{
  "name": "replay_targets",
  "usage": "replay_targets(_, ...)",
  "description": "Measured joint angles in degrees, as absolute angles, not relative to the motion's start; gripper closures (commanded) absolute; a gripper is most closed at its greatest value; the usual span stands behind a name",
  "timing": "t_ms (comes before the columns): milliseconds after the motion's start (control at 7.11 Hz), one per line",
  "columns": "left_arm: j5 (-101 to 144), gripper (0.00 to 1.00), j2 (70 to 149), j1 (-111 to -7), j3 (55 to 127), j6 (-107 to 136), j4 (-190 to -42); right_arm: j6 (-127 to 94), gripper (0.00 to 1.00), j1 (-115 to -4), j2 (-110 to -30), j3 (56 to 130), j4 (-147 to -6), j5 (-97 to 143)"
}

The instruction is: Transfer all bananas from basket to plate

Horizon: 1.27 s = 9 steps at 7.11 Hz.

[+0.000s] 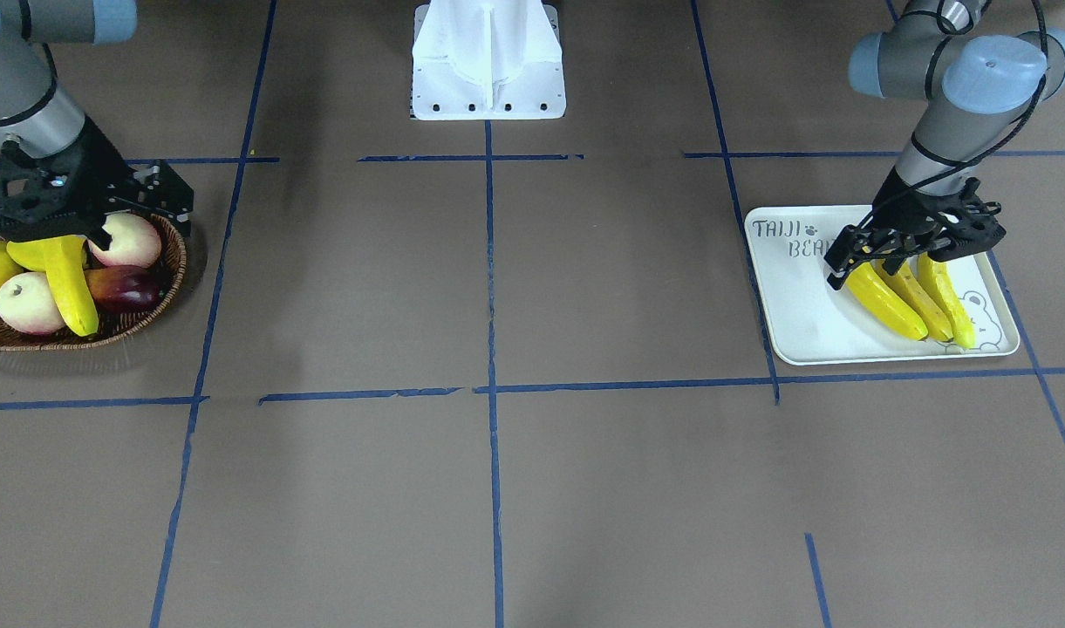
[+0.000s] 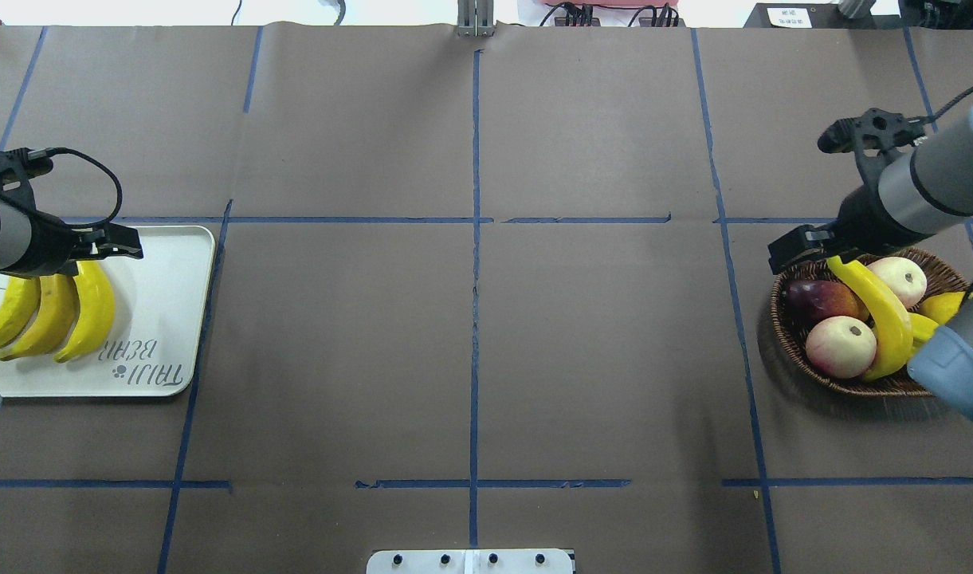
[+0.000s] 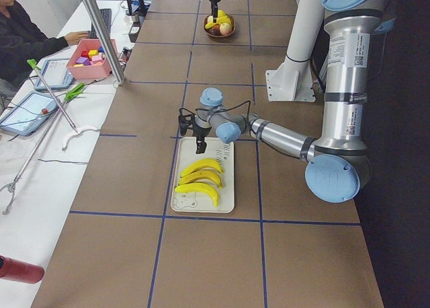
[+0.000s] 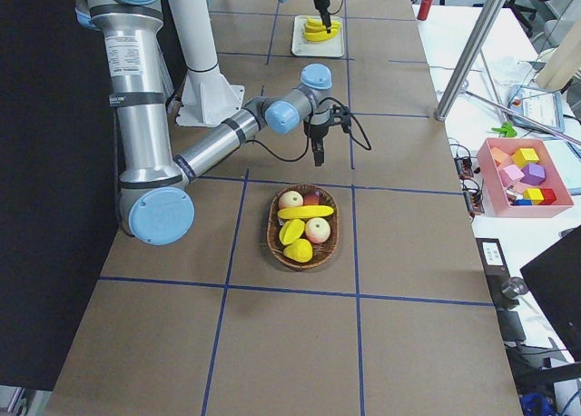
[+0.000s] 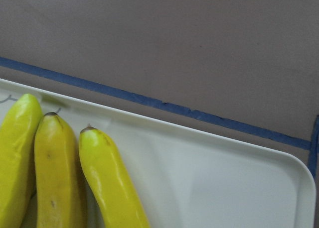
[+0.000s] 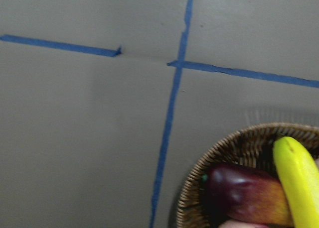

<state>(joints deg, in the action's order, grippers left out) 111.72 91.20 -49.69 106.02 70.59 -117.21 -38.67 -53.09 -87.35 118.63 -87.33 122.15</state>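
Observation:
Three yellow bananas [image 1: 911, 296] lie side by side on the cream-white plate [image 1: 802, 323], as the overhead view [image 2: 52, 315] and the left wrist view [image 5: 104, 178] also show. My left gripper [image 1: 898, 262] is open and empty just above their stem ends. A fourth banana [image 1: 70, 292] lies across the fruit in the wicker basket [image 1: 174, 270]; it also shows in the overhead view [image 2: 880, 311]. My right gripper [image 1: 70, 228] looks open and hovers over the basket's rim at that banana's end, apart from it.
The basket [image 2: 781, 335] also holds two pale peaches [image 2: 841, 347], a dark red fruit [image 2: 825, 299] and a yellow starfruit [image 2: 944, 307]. The white robot base [image 1: 488, 61] stands at mid-table. A pink box of coloured blocks [image 4: 522, 171] sits on a side table.

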Motion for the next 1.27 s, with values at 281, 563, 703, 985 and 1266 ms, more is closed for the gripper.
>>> replay_targets(281,112.7,0.0,94.8,-49.7,109.9,71.1,-109.4,-33.3,0.0,-56.6,-92.9,117.9,-85.7,124.7)
replay_targets(563,112.8,0.0,96.1,-49.6,110.3,71.2,-107.8,-31.6,0.0,-58.8,-95.9,114.8,-81.0,129.1)
replay_targets(703,112.8,0.0,96.5,-49.6,110.2,71.2,-107.6,-31.4,0.0,-59.1,-96.6,112.8,-79.1,130.6)
replay_targets(985,112.9,0.0,96.9,-49.6,109.9,71.2,-107.6,-31.3,0.0,-59.2,-97.0,107.8,-75.7,133.1)
replay_targets(1266,112.9,0.0,97.0,-49.6,110.0,71.2,-107.6,-31.3,0.09,-59.2,-96.8,103.0,-71.3,133.9)
